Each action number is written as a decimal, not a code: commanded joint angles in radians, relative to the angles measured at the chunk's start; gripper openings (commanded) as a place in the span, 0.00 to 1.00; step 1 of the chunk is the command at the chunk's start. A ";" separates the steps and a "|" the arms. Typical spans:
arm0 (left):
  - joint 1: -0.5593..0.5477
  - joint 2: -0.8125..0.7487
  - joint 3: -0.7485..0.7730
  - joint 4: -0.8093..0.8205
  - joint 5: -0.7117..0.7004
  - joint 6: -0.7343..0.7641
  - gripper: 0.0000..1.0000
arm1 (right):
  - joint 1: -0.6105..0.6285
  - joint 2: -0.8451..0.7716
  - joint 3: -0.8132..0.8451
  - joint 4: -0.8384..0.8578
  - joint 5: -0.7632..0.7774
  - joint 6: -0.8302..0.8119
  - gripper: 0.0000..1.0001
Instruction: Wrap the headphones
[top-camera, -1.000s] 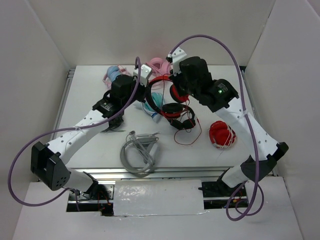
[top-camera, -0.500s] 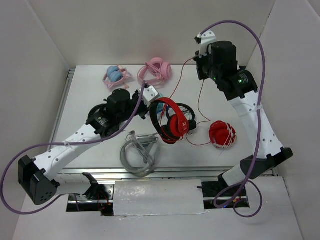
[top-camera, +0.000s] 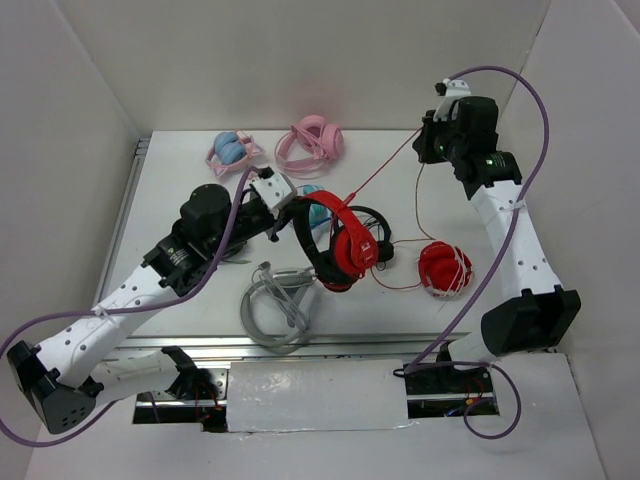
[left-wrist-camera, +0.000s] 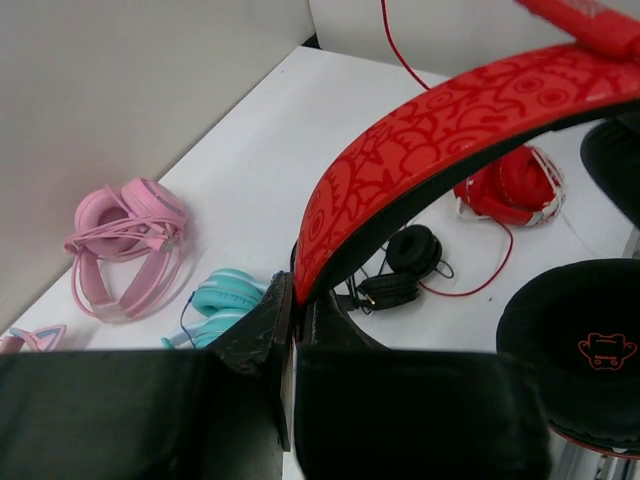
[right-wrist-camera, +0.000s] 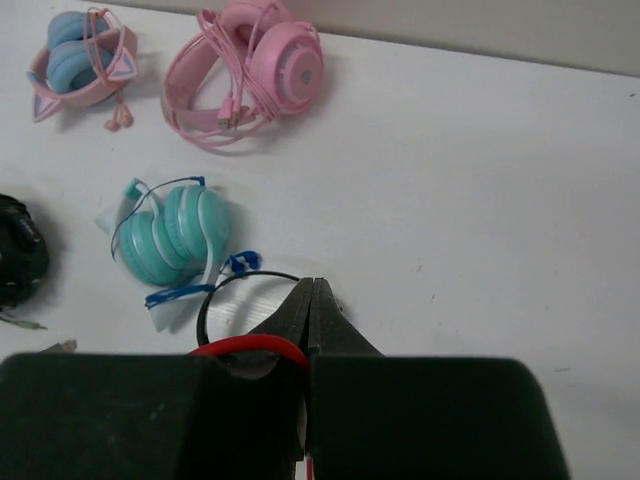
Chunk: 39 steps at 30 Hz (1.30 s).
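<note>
Headphones (top-camera: 345, 250) hang over the middle of the counter (top-camera: 170, 170), their headband (left-wrist-camera: 430, 120) clamped in the left tool (left-wrist-camera: 293, 300). From them the thin red cable (top-camera: 372, 178) runs straight to the far right. There the right tool (right-wrist-camera: 309, 300) is pinched together on it.

The headphones (top-camera: 349, 248) are glossy red plastic, their ear pads (left-wrist-camera: 585, 345) matt black.

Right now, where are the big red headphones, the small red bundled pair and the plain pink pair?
big red headphones (top-camera: 352, 250): top view, on the red ear cup.
small red pair (top-camera: 443, 268): top view, middle of the bundle.
pink pair (top-camera: 322, 136): top view, on its ear cup.
</note>
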 joint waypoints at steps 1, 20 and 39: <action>-0.005 -0.047 0.013 0.114 0.037 -0.084 0.00 | -0.030 -0.027 -0.071 0.144 -0.111 0.051 0.00; -0.004 0.184 0.484 -0.042 -0.599 -0.521 0.00 | 0.258 -0.042 -0.657 0.811 -0.499 0.145 0.10; -0.002 0.381 0.956 -0.237 -0.843 -0.370 0.00 | 0.421 -0.016 -0.818 0.966 -0.679 0.046 0.00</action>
